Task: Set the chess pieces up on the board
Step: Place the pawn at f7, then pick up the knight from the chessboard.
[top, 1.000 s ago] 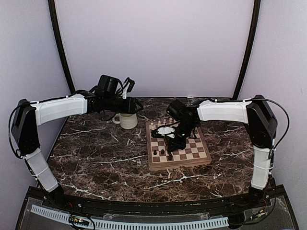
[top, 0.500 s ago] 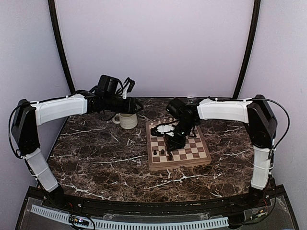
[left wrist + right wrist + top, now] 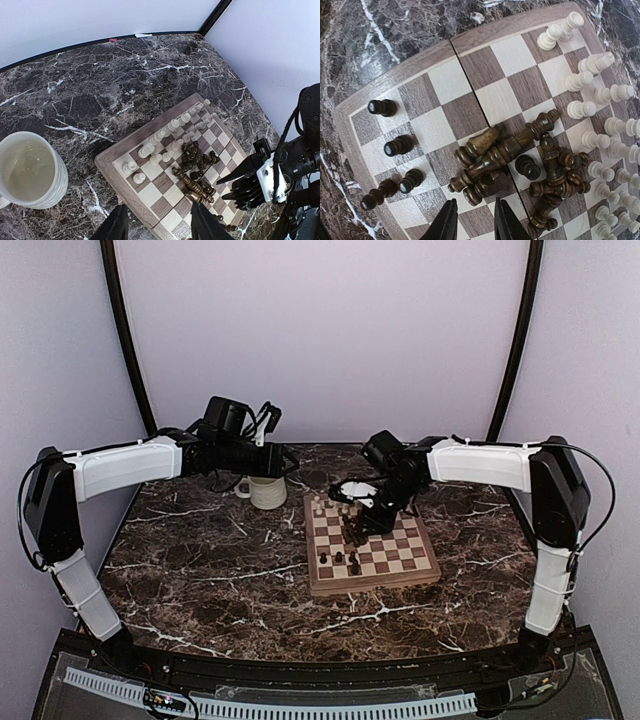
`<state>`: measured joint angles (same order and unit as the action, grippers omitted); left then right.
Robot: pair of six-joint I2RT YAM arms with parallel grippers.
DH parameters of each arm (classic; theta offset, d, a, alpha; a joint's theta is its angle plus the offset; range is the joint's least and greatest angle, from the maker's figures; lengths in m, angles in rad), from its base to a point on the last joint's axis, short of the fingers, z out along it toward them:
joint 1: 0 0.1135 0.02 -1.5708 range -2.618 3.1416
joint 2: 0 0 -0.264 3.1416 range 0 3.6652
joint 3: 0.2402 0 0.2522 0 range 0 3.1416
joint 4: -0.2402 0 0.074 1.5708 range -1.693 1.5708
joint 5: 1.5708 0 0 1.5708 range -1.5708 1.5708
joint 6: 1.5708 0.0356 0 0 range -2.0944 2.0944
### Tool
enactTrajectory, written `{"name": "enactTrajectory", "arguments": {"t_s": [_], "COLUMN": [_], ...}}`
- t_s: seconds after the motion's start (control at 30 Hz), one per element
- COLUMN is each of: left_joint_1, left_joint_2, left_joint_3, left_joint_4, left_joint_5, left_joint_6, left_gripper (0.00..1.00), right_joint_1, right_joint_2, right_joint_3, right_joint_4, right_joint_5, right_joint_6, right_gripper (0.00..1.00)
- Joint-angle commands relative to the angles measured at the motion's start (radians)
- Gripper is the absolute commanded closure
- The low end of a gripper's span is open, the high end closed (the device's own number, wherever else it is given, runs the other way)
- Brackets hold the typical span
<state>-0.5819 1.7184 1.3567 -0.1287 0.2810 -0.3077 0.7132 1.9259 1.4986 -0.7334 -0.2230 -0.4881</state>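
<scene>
Our right claw (image 3: 472, 222) hangs slightly parted and empty over dark chess pieces (image 3: 510, 155) heaped on the board (image 3: 370, 585); cream ones (image 3: 582, 108) line its far edge. Our left claw (image 3: 160, 225), half-open, hovers near the mug (image 3: 30, 170).

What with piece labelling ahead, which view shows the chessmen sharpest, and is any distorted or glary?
Right wrist: sharpest, the toppled dark pieces crisp, though the board rim bows from lens distortion. Left wrist: also sharp, white pieces smaller. Top external: pieces tiny and soft; light even, no harsh glare.
</scene>
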Motion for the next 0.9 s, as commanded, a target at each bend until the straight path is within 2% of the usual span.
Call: {"name": "enactTrajectory", "arguments": {"t_s": [0.0,0.37,0.67,0.87], "left_joint_1": [-0.004,-0.004,-0.003,-0.003], "left_joint_2": [-0.008,-0.009,-0.007,-0.005], "left_joint_3": [0.012,0.013,0.013,0.014], "left_joint_4": [0.001,0.0,-0.001,-0.001], "left_joint_5": [0.016,0.016,0.015,0.019], "left_joint_6": [0.009,0.01,0.01,0.01], "left_gripper": [0.55,0.55,0.55,0.55], "right_joint_1": [0.006,0.006,0.005,0.006], "right_joint_2": [-0.003,0.053,0.08,0.084], "right_joint_3": [-0.025,-0.015,-0.015,-0.015], "right_joint_4": [0.057,0.057,0.047,0.026], "right_joint_5": [0.082,0.088,0.085,0.074], "right_joint_6": [0.056,0.073,0.081,0.083], "right_gripper": [0.72,0.71,0.67,0.59]}}
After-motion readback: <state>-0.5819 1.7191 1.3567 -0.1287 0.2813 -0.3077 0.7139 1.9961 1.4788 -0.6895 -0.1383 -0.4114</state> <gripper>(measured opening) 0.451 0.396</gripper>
